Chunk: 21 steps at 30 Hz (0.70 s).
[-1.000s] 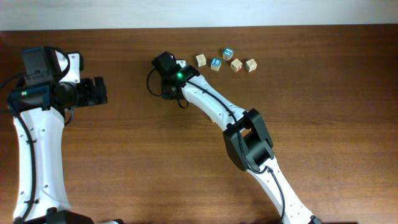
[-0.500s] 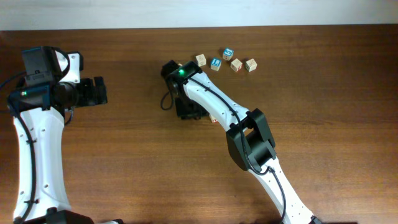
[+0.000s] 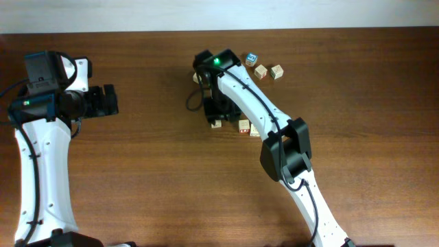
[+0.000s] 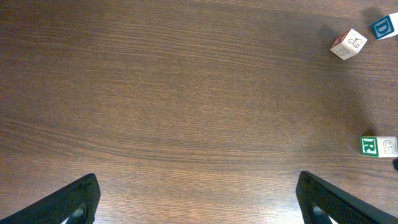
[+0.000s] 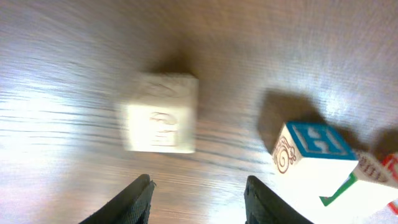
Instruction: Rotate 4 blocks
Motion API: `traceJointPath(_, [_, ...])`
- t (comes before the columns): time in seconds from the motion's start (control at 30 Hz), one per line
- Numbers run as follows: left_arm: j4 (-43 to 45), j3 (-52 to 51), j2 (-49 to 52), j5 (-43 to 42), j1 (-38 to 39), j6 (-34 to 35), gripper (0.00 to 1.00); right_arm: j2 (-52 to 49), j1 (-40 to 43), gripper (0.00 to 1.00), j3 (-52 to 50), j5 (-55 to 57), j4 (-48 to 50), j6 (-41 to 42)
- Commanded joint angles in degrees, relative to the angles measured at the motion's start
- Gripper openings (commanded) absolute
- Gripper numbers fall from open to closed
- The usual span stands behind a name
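Table [image 3: 137,171]: dark brown wood, fine streaky grain
Left arm [image 3: 41,158]: white, black joints
Right arm [image 3: 250,103]: white, black joints, green light
Left gripper [image 4: 198,180]: black
Lettered block [image 4: 370,146]: pale wood, green R
Pictured block [image 4: 348,44]: pale wood, red drawing
Blue cube [image 4: 384,27]: blue and white, letter D
Blurred block [image 5: 160,112]: cream, faint print
Second blue cube [image 5: 314,140]: blue top, reddish scroll on side

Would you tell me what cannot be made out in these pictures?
Right wrist view: motion blur smears the print on the pale block.
Overhead: the right arm covers whatever lies beneath it; prints on the far blocks are too small.
Left wrist view: the frame edge cuts off the blue D cube.
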State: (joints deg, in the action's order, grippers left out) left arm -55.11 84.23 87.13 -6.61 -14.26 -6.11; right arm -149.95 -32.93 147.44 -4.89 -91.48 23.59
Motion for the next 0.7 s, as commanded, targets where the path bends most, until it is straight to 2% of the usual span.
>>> traceJointPath(0.0, [-0.09, 1.11, 0.31, -0.04, -0.15, 0.96, 0.99, 1.62, -0.46, 0.49, 4.63, -0.24, 2.8, -0.9])
traceJointPath(0.07, [-0.11, 1.11, 0.31, -0.04, -0.15, 0.96, 0.99, 1.29, -0.55, 0.49, 1.62, 1.01, 7.67, -0.9])
traceJointPath(0.37, [-0.11, 1.11, 0.31, -0.02, -0.15, 0.96, 0.99, 1.29, -0.52, 0.49, -9.73, 1.01, 11.1, -0.87])
traceJointPath(0.57, [-0.09, 1.11, 0.31, -0.04, -0.15, 0.96, 0.99, 1.38, -0.37, 0.3, -9.55, 1.05, 8.9, -0.68])
traceJointPath(0.67, [-0.09, 1.11, 0.31, -0.04, -0.15, 0.96, 0.99, 1.38, -0.37, 0.28, -9.53, 1.03, 6.08, -0.66])
